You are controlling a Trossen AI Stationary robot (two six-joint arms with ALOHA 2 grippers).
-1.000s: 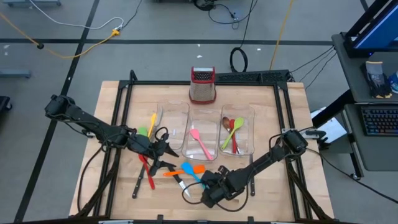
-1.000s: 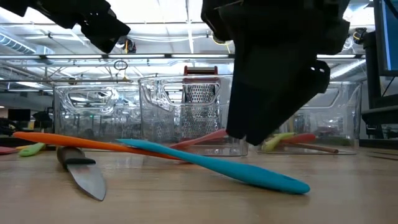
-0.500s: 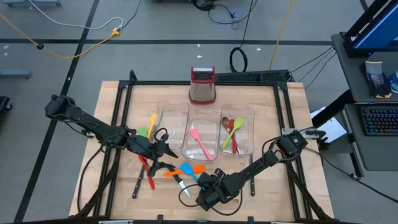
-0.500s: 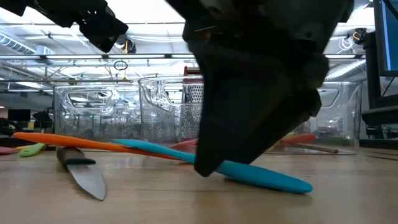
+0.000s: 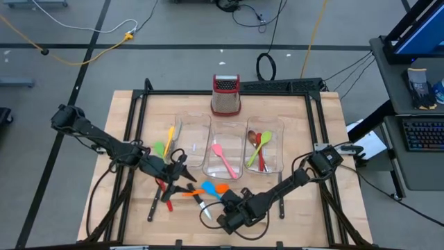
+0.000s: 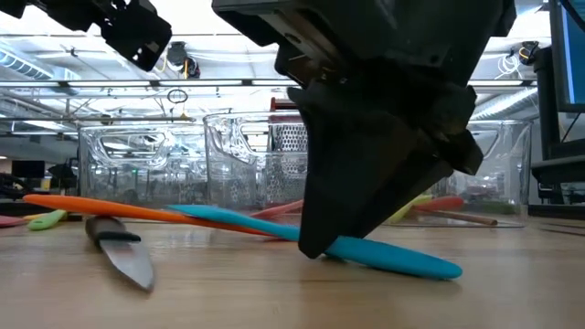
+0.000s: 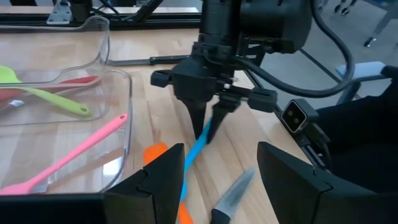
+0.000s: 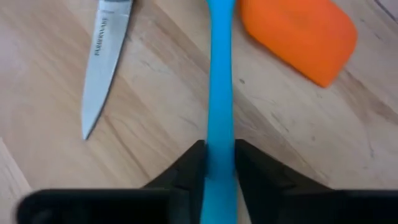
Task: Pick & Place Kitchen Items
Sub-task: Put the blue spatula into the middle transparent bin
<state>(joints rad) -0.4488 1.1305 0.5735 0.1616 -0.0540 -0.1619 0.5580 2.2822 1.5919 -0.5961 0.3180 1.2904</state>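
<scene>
Blue slim plastic spatula [image 8: 220,93] flat on wooden bench [image 8: 155,124], beside orange spatula [image 8: 298,34] and steel-bladed knife [image 8: 102,62]. My right pincer [image 8: 219,163] clamped across its handle, low for lift. Left pincer [image 7: 214,186] apart, hovering near clear plastic bins [image 7: 118,93], waiting.

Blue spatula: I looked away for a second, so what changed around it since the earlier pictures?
The right hand came down over the blue spatula and closed its fingers on the handle; the spatula still lies on the table. The left hand shifted slightly and stays open. The orange spatula, knife and bins stayed put.
</scene>
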